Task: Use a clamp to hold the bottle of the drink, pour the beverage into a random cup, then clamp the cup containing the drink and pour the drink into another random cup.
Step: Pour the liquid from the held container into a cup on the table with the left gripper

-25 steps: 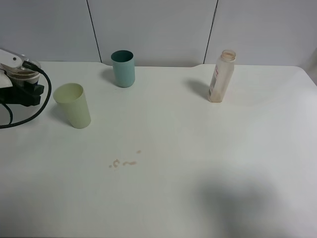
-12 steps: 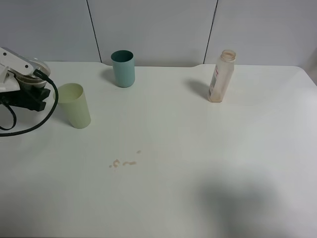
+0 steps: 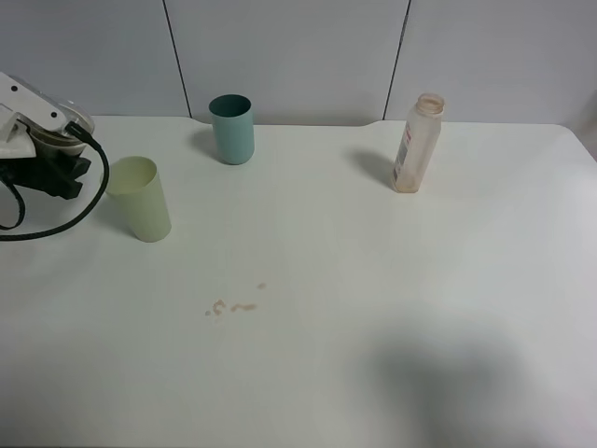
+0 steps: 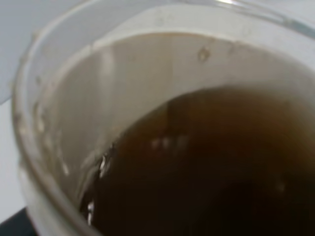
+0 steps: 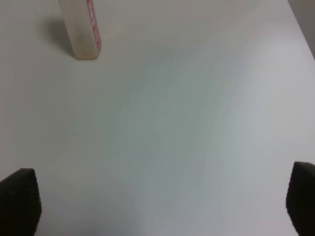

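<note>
My left pincer (image 3: 51, 147) is clenched on the short cup (image 4: 74, 98), held off the surface (image 3: 373, 280) out at the nine o'clock edge. The brown drink (image 4: 206, 162) fills most of my wrist view and slopes toward one wall, so the cup looks tilted. The bottle (image 3: 417, 143) stands upright at about one o'clock and looks all but empty. From that I judge the first pour done and the second in hand: cup into the pale green tumbler (image 3: 138, 198). The tumbler stands just beside my grip, toward three o'clock, with its mouth open and nothing over it yet. The teal cup (image 3: 231, 129) at eleven o'clock plays no part. My right pincer (image 5: 160, 201) is released, jaws spread wide and empty, well apart from the bottle. Next I should carry the cup's rim over the tumbler's mouth and tip it slowly. The tumbler is tall and probably light, so a nudge could topple it. Brown drops (image 3: 233, 306) near the middle, toward seven o'clock, warn of spilling.
</note>
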Controlling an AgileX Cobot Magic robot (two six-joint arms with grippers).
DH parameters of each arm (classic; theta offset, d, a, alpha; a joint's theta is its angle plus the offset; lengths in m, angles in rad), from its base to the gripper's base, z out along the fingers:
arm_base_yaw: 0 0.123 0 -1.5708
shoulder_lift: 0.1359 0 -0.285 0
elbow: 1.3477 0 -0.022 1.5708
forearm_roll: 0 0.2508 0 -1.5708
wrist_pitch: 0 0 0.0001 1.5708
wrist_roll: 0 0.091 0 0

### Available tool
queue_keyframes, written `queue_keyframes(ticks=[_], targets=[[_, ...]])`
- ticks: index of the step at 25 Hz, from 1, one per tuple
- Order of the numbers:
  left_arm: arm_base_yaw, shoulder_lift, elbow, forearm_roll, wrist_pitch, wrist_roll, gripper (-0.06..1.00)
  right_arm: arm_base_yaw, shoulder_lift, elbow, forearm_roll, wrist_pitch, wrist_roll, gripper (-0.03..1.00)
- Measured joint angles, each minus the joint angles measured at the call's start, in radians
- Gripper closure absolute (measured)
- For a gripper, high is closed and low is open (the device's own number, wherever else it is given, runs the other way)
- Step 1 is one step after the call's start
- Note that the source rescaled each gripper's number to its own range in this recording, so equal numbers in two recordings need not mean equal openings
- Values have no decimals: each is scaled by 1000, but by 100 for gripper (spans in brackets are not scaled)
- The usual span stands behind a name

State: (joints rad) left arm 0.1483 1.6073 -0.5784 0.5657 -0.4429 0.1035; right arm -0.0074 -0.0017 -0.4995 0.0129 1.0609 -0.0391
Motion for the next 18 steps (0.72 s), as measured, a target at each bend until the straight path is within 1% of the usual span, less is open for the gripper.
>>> queue_keyframes(ticks=[9, 15, 18], targets=[[0, 0, 0, 50, 6, 15, 92, 0, 0, 0, 0, 0, 0, -3], [0, 0, 0, 78, 6, 75, 92, 0, 0, 0, 0, 0, 0, -3], [0, 0, 0, 80, -2, 86, 92, 0, 0, 0, 0, 0, 0, -3]])
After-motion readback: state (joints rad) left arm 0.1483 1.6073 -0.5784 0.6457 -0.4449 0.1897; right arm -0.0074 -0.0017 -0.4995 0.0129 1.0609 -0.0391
